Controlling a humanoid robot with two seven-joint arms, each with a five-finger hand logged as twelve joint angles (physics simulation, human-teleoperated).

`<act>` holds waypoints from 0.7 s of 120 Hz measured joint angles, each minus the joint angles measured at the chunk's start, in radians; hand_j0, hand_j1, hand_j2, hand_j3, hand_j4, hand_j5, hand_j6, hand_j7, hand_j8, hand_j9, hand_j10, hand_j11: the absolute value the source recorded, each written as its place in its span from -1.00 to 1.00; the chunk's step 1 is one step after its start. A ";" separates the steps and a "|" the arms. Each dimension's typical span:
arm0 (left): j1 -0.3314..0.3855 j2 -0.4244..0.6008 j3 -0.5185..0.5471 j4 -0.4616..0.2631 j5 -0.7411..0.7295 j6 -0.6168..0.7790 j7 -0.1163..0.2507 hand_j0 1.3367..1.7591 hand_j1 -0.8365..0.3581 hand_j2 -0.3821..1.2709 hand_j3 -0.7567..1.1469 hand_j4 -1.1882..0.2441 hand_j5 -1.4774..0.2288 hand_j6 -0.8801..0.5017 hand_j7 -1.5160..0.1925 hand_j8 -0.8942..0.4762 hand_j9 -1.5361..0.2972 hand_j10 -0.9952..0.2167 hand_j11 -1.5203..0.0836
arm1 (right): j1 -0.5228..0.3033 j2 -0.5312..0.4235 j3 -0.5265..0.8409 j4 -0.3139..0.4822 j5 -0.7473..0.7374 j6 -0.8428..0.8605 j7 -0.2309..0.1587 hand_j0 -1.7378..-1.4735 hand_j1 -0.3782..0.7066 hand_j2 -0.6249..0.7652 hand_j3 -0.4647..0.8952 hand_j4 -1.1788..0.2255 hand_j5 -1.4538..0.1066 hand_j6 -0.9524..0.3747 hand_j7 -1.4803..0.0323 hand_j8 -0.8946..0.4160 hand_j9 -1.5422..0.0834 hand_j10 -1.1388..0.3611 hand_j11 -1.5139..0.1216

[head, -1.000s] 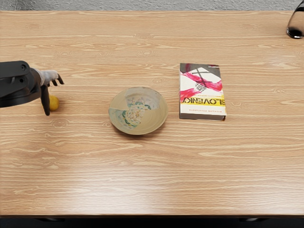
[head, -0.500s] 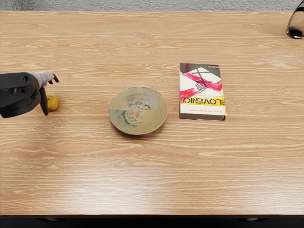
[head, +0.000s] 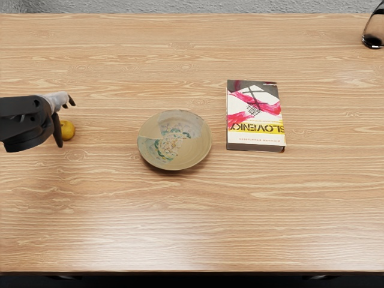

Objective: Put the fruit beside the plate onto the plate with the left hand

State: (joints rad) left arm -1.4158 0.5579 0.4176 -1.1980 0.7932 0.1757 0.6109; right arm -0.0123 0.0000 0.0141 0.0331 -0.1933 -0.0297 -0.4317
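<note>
A round yellow fruit [head: 68, 129] was flanked by the opened, empty left hand [head: 55, 111]; "SLOVENKA" was printed on the book [head: 255, 115].

Left hand beside the fruit, plate well to its right

On the wooden table [head: 192, 222] the left hand [head: 57, 109] reached in from the left edge, fingers [head: 67, 99] loosely spread and its dark thumb pointing down just left of the small yellow fruit [head: 68, 129]; contact could not be told. The patterned plate [head: 174, 139] lay apart from the fruit near the middle, a book [head: 255, 115] just beyond it. A dark glassy vessel showed in the top right corner.
</note>
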 joint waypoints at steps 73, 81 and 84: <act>0.031 -0.001 0.005 0.000 0.006 0.083 -0.077 0.52 0.54 -0.48 -0.20 0.34 0.39 -0.06 0.43 -0.03 0.36 0.27 0.53 | 0.000 0.000 0.000 0.000 0.000 0.000 0.000 -0.40 -0.95 -0.10 -0.32 0.68 0.86 0.43 0.96 0.36 0.90 0.52 0.85; 0.032 -0.001 0.006 0.000 0.007 0.088 -0.080 0.52 0.54 -0.48 -0.20 0.34 0.39 -0.06 0.43 -0.03 0.36 0.27 0.53 | 0.000 0.000 0.000 0.000 0.000 0.000 0.000 -0.40 -0.95 -0.10 -0.32 0.68 0.86 0.43 0.96 0.36 0.90 0.52 0.85; 0.033 -0.001 0.006 0.000 0.007 0.090 -0.080 0.52 0.54 -0.48 -0.20 0.34 0.39 -0.06 0.43 -0.03 0.36 0.27 0.53 | 0.000 0.000 0.000 0.000 0.000 0.000 0.000 -0.40 -0.95 -0.10 -0.32 0.68 0.86 0.43 0.96 0.36 0.90 0.52 0.85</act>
State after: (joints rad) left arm -1.3830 0.5568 0.4237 -1.1980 0.7999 0.2654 0.5304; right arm -0.0123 0.0000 0.0140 0.0330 -0.1934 -0.0296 -0.4318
